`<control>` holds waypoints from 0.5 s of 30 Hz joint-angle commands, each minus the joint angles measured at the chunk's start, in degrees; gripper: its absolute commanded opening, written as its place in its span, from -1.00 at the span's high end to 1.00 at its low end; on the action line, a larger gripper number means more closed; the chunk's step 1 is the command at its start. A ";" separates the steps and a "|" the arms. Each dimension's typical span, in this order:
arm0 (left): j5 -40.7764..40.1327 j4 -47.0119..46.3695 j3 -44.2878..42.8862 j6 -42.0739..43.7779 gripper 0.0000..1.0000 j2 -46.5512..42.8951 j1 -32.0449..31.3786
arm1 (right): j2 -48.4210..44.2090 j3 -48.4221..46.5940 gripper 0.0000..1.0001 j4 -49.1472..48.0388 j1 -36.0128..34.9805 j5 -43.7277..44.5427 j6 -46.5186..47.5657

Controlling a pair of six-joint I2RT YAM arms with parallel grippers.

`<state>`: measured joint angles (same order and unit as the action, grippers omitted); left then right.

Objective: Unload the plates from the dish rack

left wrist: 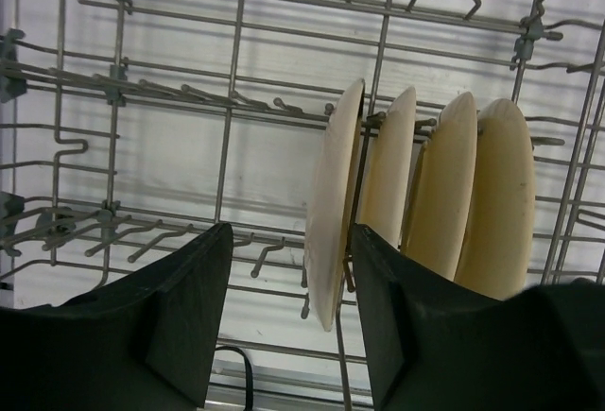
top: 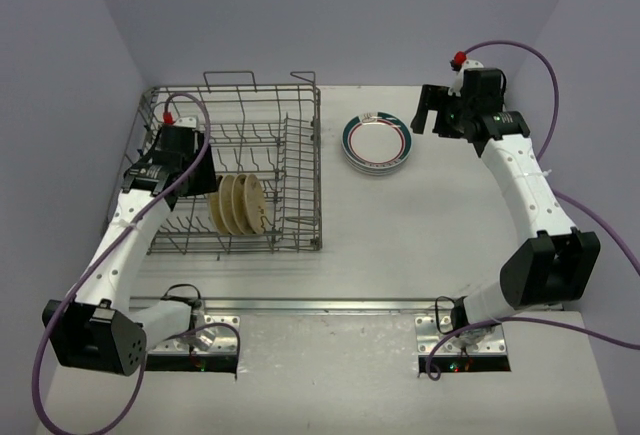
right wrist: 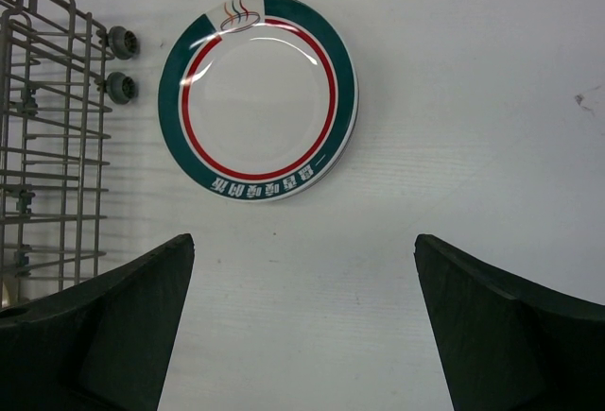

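Note:
Several tan plates [top: 238, 204] stand on edge in the grey wire dish rack [top: 300, 105]. In the left wrist view the leftmost tan plate [left wrist: 334, 205] stands between my open left gripper's [left wrist: 291, 241] fingers, nearer the right finger [left wrist: 406, 326]. The other tan plates [left wrist: 463, 203] stand to its right. A stack of white plates with green and red rim bands [top: 377, 142] lies flat on the table right of the rack; it shows in the right wrist view [right wrist: 257, 97]. My right gripper [top: 428, 115] is open and empty, just right of that stack.
The rack's right wall and two small wheels [right wrist: 121, 63] stand left of the banded stack. Upright tines [left wrist: 142, 99] fill the rack's left part. Grey walls enclose the table on three sides.

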<state>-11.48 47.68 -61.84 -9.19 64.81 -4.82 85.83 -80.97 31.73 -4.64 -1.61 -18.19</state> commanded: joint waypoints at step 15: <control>4.10 1.13 -1.27 1.87 0.30 6.89 1.57 | -0.14 -2.41 -0.98 -1.49 -0.28 -0.24 0.29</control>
<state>-8.46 48.47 -61.82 -7.94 70.22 -4.00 85.84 -80.97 31.76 -4.64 -1.72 -18.04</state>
